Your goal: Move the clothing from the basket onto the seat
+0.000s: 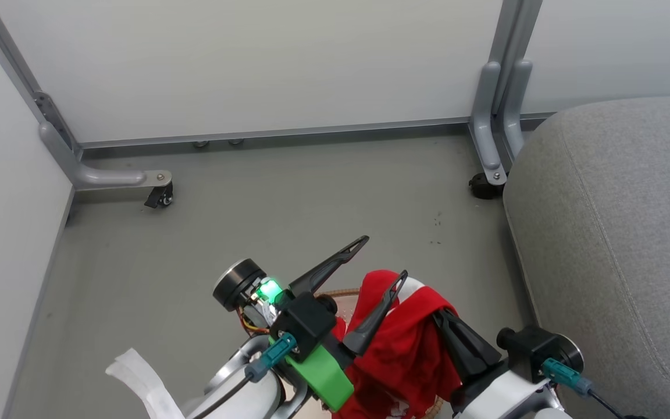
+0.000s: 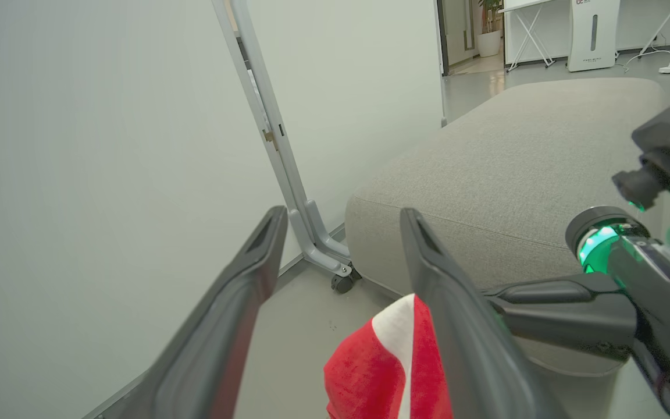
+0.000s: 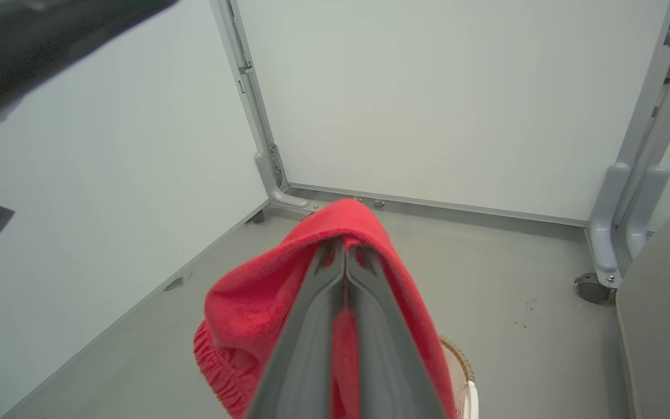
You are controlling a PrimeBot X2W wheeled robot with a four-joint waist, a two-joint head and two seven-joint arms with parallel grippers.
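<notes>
The clothing (image 1: 407, 349) is a red garment with a white panel, bunched and lifted above the basket (image 1: 342, 293), of which a bit of brown woven rim shows. My right gripper (image 1: 448, 326) is shut on the clothing; in the right wrist view the red fabric (image 3: 253, 302) drapes over its closed fingertips (image 3: 345, 256). My left gripper (image 1: 384, 256) stands open just left of it, one finger lying against the cloth and nothing between the fingers. The left wrist view has the open left gripper (image 2: 341, 216) with the clothing (image 2: 381, 366) below. The grey seat (image 1: 614, 233) lies to the right.
White partition panels on grey caster frames (image 1: 489, 151) wall the back and left. A caster foot (image 1: 160, 195) juts onto the grey floor (image 1: 288, 198) at the left. The basket rim (image 3: 460, 355) sits under the cloth beside the seat (image 3: 666, 308).
</notes>
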